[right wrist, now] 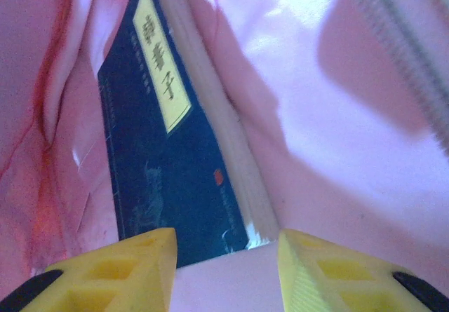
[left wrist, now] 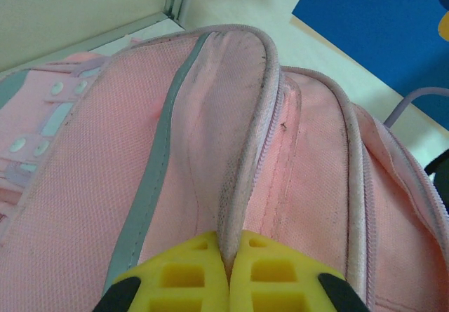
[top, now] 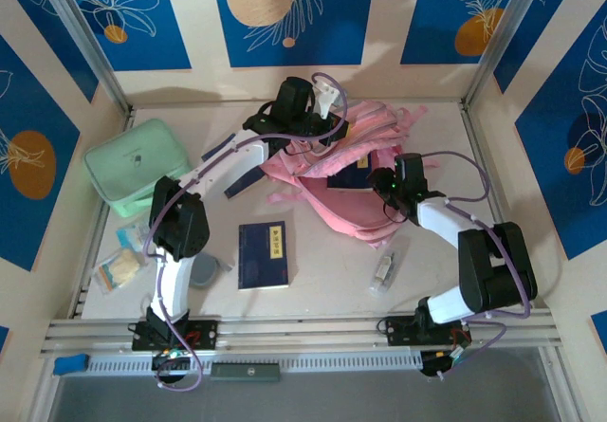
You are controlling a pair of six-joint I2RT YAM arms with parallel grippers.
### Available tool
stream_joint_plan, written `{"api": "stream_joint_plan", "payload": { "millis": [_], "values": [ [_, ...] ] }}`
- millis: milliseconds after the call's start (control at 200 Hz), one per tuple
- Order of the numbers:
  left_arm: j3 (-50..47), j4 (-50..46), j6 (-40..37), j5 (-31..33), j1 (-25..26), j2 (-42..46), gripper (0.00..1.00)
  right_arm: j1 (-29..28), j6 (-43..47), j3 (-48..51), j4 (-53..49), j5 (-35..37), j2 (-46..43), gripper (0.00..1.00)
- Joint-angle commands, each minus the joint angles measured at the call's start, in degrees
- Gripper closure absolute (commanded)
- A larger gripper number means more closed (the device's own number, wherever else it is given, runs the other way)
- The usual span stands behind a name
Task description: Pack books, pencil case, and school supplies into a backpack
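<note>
Left gripper (left wrist: 228, 273) clamped on the pink backpack (left wrist: 91, 186) zip edge. Right gripper (right wrist: 228, 245) jaws apart inside it, navy book (right wrist: 158, 179) just ahead; its yellow label (right wrist: 163, 80) carries vertical Chinese characters, small red stamp (right wrist: 219, 178) below. Second book (top: 263, 254) lies on the worktop (top: 332, 280).

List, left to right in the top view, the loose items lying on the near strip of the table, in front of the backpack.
clear packet with yellowish contents → grey-blue pencil case → navy book → small clear bottle
</note>
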State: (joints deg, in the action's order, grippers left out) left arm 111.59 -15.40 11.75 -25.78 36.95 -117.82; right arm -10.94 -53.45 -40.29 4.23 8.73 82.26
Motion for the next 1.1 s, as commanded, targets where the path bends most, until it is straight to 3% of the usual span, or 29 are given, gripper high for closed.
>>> {"api": "stream_joint_plan", "payload": {
  "millis": [0,475,630,725,855,1095],
  "values": [
    [0.40,5.91,0.29,-4.20,-0.65,2.73,1.00,-0.98,3.01,1.82,-4.11,-1.37,-6.16,0.57],
    [-6.52,2.83,3.87,-8.03,-0.02,0.16,0.98,0.13,6.51,2.29,-33.26,-7.15,-33.26,0.55],
    [-9.95,3.15,5.36,-8.45,0.20,1.62,0.82,-0.32,9.67,-2.64,-38.05,-11.40,-35.79,0.53],
    [-11.53,3.15,7.34,-9.00,0.09,3.76,0.61,-1.11,11.65,-6.30,-40.80,-13.54,-34.48,0.53],
    [-19.01,8.80,12.92,-10.35,-0.68,10.17,0.47,-3.49,13.57,-10.52,-44.13,-15.32,-32.05,0.53],
    [-41.25,12.78,24.57,-4.94,-5.18,27.06,0.38,-12.27,13.28,-12.23,-45.81,-16.71,-26.76,0.51]
  ]
}}
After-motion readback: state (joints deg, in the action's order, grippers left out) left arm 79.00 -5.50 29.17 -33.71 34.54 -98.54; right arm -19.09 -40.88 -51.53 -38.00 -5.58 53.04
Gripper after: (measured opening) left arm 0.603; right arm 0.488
